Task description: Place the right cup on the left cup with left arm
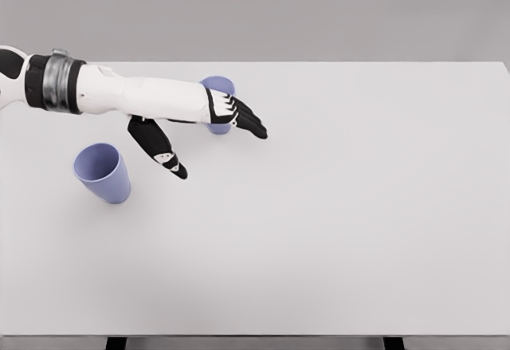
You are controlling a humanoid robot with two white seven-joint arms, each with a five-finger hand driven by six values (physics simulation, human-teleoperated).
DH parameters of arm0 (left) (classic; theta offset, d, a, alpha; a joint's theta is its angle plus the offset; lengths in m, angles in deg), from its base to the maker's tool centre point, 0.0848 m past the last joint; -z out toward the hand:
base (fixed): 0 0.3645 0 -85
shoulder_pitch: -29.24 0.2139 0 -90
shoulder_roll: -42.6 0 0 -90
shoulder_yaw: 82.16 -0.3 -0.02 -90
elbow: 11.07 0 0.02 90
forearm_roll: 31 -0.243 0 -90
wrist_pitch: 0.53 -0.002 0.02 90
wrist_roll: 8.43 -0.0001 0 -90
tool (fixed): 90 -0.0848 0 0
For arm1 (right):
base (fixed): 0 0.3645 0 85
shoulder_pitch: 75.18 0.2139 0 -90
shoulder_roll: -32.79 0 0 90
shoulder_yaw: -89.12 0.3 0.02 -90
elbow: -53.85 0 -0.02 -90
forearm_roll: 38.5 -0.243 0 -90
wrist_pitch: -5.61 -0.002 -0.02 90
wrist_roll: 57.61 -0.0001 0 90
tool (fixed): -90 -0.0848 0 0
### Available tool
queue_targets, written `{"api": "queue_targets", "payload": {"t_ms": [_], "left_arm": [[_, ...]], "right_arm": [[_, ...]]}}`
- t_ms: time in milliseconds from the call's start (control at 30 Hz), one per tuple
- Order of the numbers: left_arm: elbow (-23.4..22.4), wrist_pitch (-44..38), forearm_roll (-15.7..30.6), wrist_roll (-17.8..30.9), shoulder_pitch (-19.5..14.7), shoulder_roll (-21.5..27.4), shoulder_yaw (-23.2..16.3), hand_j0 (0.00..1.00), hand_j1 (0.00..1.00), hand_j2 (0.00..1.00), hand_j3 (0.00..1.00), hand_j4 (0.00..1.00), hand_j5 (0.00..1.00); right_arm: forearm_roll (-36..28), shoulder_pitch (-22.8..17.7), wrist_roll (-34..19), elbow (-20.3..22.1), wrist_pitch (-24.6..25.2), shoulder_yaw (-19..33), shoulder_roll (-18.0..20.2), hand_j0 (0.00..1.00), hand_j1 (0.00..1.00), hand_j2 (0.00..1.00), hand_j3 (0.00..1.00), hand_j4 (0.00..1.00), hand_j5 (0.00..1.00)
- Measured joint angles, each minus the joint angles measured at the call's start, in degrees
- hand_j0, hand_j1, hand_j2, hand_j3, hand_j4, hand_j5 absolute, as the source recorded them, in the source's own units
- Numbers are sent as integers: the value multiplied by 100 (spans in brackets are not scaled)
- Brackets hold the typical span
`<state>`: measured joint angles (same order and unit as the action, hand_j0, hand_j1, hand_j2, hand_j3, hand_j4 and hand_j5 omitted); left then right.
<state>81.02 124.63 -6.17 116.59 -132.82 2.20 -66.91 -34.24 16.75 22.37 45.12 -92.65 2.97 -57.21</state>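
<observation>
While upright, lavender right cup point(220, 103), left hand point(209, 119) alongside

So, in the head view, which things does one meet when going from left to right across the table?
Left cup → the left hand's thumb → right cup, partly behind the left hand → bare white table.

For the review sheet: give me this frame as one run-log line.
left hand: open, reaching in front of right cup, no grasp | left cup: upright, apart | right arm: out of view | stacking: not done
</observation>
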Motion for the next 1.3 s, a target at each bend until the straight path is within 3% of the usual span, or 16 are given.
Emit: {"api": "queue_targets", "payload": {"t_ms": [100,300,433,700,967,1300], "left_arm": [[-225,-2,-49,0,-300,-13,-8,100,100,100,100,100,100],[-1197,1,-564,0,-308,-283,90,100,100,100,100,100,100],[-1739,1,-685,0,-256,-496,376,100,100,100,100,100,100],[-3245,2,-1046,1,17,-1195,497,100,100,100,100,100,100],[-3772,1,-1199,0,245,-1827,513,100,100,100,100,100,100],[-4110,1,-1415,0,254,-2085,558,100,100,100,100,100,100]], "right_arm": [[-7,-26,5,-22,8,-1,0,100,100,100,100,100,100],[-6,-26,9,-34,14,1,0,100,100,100,100,100,100],[-6,-26,10,-38,14,1,0,100,100,100,100,100,100],[-6,-26,10,-40,14,2,0,100,100,100,100,100,100],[-5,-26,10,-40,16,1,0,100,100,100,100,100,100],[-6,-26,10,-40,16,1,0,100,100,100,100,100,100]]}}
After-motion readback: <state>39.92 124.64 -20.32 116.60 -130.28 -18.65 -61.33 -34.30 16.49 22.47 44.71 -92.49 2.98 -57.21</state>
